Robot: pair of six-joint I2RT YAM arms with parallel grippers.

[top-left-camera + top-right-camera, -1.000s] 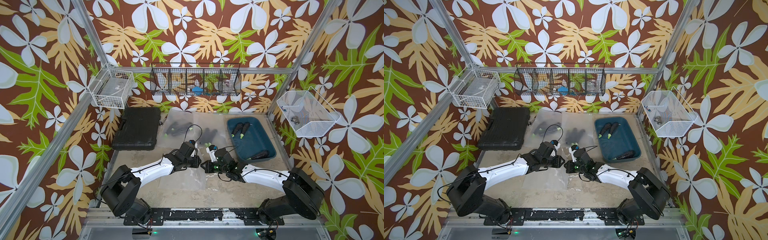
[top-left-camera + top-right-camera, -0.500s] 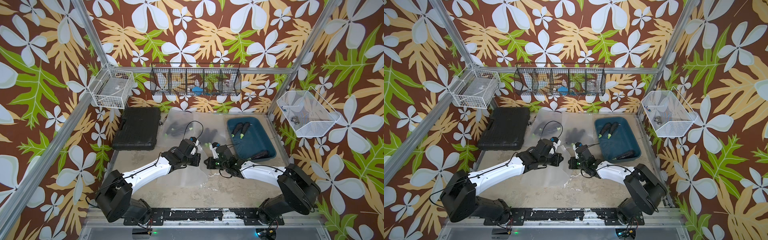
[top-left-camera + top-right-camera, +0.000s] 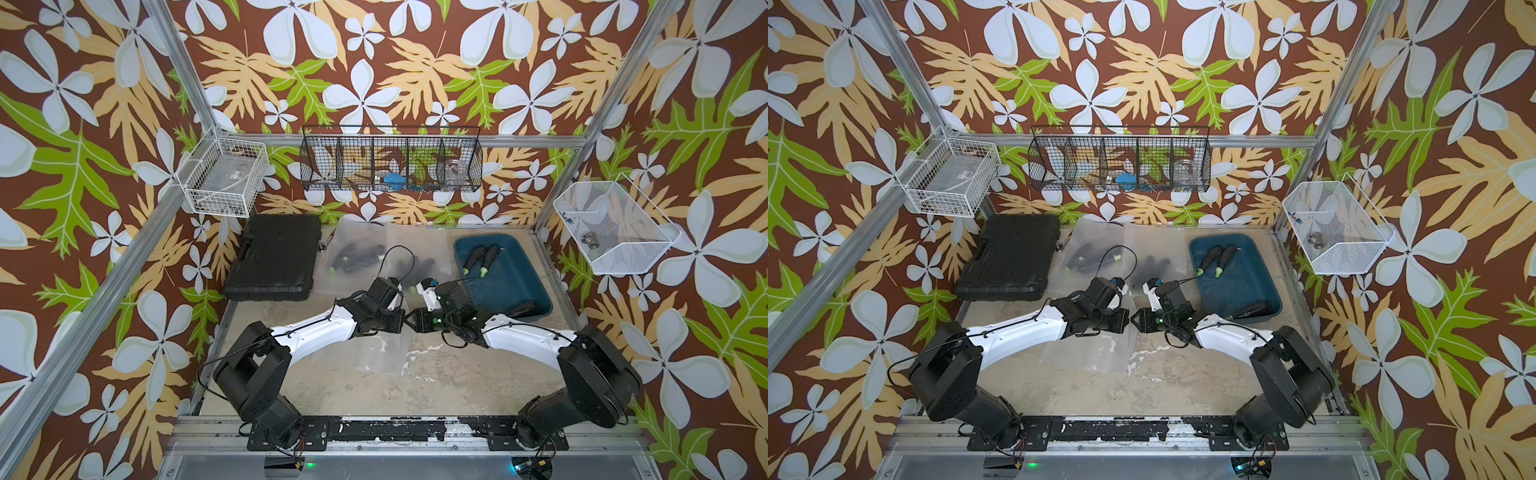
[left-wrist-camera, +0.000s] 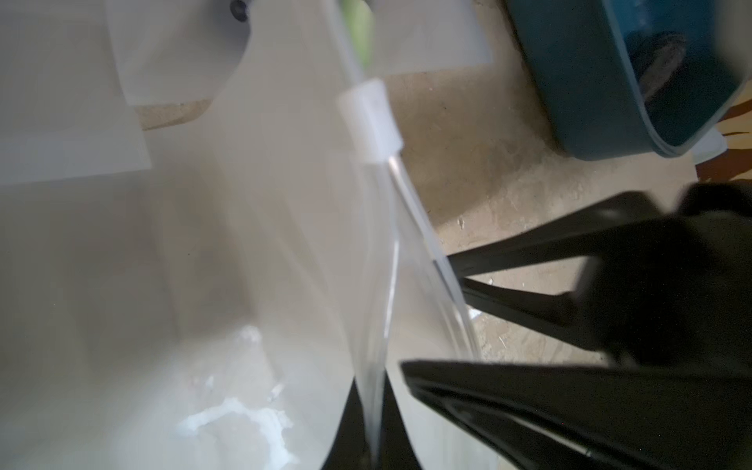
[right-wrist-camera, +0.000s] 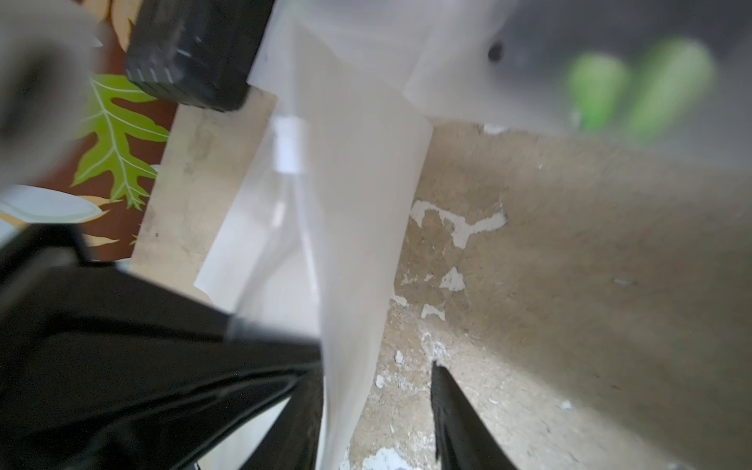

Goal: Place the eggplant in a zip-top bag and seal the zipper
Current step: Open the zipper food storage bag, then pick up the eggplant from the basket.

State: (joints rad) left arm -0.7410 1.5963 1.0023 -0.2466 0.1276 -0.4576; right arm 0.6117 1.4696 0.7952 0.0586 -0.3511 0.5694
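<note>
Eggplant point(image 3: 521, 308), firm and slick by the look of it, lies in the teal bin point(image 3: 511, 282) at 2 o'clock on the worktop, best pinched mid-body, while the left end effector point(image 3: 400, 323) clenches the limp, empty zip-top bag point(image 4: 285, 264) by its rim at centre, right end effector point(image 3: 412, 319) parted alongside

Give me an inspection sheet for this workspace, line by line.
Surface: worn beige table with flaked white patches.
Job's things: empty zip-top bag held mid-table; eggplants in the blue bin; filled bags at the rear.
Clutter: black case, rear left.
Grippers: left gripper shut on the bag's rim; right gripper open, jaws astride the bag.
Cables: black cable loops above the left wrist.
Surroundings: wire baskets on three walls, floral wallpaper.
</note>
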